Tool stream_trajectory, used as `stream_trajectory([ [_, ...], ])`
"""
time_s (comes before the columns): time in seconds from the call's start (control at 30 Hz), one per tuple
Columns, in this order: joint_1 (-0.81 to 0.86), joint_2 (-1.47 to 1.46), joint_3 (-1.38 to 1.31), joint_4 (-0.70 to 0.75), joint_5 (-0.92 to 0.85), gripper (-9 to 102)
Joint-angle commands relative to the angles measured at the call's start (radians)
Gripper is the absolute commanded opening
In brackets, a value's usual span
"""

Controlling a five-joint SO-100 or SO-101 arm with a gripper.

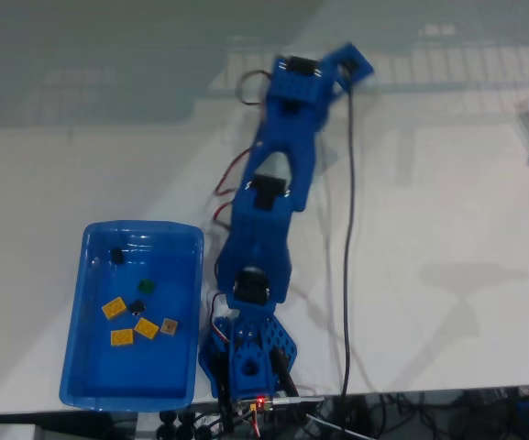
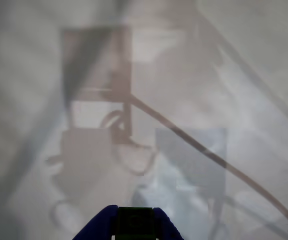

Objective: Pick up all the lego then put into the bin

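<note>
Small, light, stiff bricks lie in the blue bin at left; the arm's pincer stretches far away, its opening unreadable.

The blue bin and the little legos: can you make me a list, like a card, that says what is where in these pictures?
bin: blue tray, at the lower left of the fixed view, beside the arm's base
lego in bin: three yellow-orange, one tan, one dark green, two black
lego on table: none seen
arm: blue, stretched away from the bin over the white table
gripper: at the top of the fixed view; open or shut, cannot tell
wrist view: blurry, pale surface with shadows
</note>
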Motion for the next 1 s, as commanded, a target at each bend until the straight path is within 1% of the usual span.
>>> stream_trajectory([
  [0.0,-0.155,0.249,0.055,0.023,0.023,0],
  [0.13,-0.426,0.534,0.236,0.049,0.04,0],
  [0.27,-0.779,0.798,0.463,0.11,0.018,0],
  [0.43,-1.218,0.986,0.64,0.253,0.069,0],
  [0.53,-1.411,1.063,0.724,0.298,0.11,0],
  [0.63,-1.513,1.094,0.773,0.336,0.126,0],
  [0.8,-1.554,1.092,0.795,0.393,0.086,0],
  [0.83,-1.555,1.095,0.793,0.399,0.083,2],
  [0.9,-1.549,1.1,0.788,0.405,0.075,12],
  [0.97,-1.532,1.103,0.779,0.411,0.067,19],
])
